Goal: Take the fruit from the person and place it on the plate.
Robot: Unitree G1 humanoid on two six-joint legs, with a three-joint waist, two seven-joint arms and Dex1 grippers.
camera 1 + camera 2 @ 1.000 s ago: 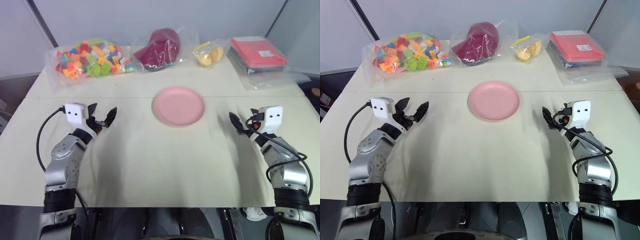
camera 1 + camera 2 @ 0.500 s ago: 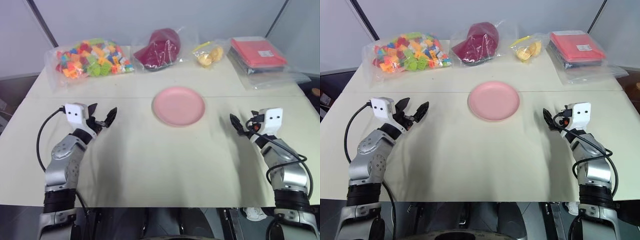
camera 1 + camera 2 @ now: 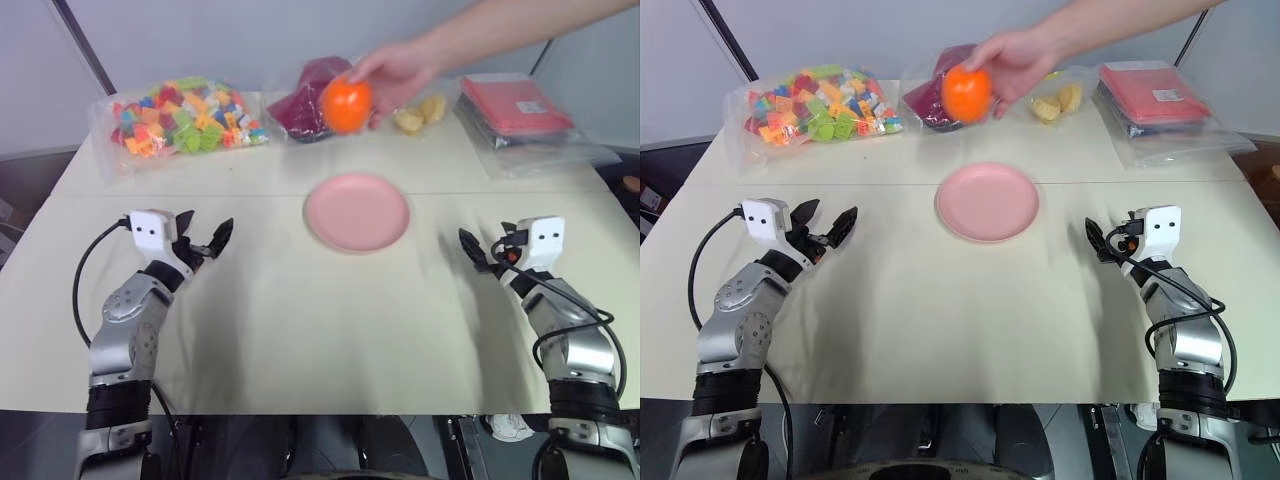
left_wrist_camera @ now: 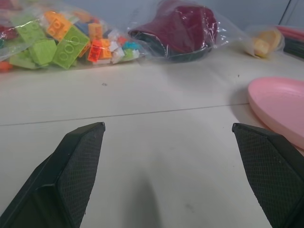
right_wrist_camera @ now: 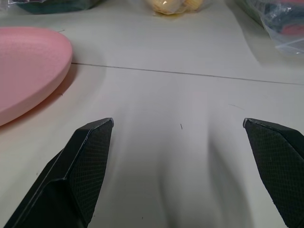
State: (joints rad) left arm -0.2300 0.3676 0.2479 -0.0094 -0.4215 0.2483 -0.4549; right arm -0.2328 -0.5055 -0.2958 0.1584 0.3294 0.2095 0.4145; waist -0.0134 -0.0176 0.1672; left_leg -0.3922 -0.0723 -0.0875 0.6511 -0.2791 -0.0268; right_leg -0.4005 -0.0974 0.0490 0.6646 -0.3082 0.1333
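Orange fruit (image 3: 346, 104) sits in the person's hand (image 3: 392, 72), held in the air at the upper middle of the head view, over the far part of the table and above the pink plate (image 3: 357, 212). The forearm comes in from the upper right corner of the frame. The fruit is well apart from both grippers, so the handover has not begun, and the plate at the centre of the frame is bare. All of the task looks to be ahead: reach up to the offered fruit, close on it, carry it down and set it on the plate.

The left gripper (image 3: 205, 238) hovers low over the table (image 3: 300, 330) at the left of the frame, its two black fingers spread wide with nothing between them; its wrist view shows bare tabletop in the gap. The right gripper (image 3: 482, 252) hovers at the right of the frame, just beside the plate's right edge, and its wrist view likewise shows the fingers far apart and empty.

Along the top of the frame lie four clear bags. At the upper left, one bag holds a heap of coloured building bricks (image 3: 185, 115). Next to it, partly behind the fruit, a bag holds a dark red cap (image 3: 310, 100). Right of the hand a small bag holds pale yellow lumps (image 3: 422, 112). At the upper right a flat red packet (image 3: 515, 105) lies in clear plastic.
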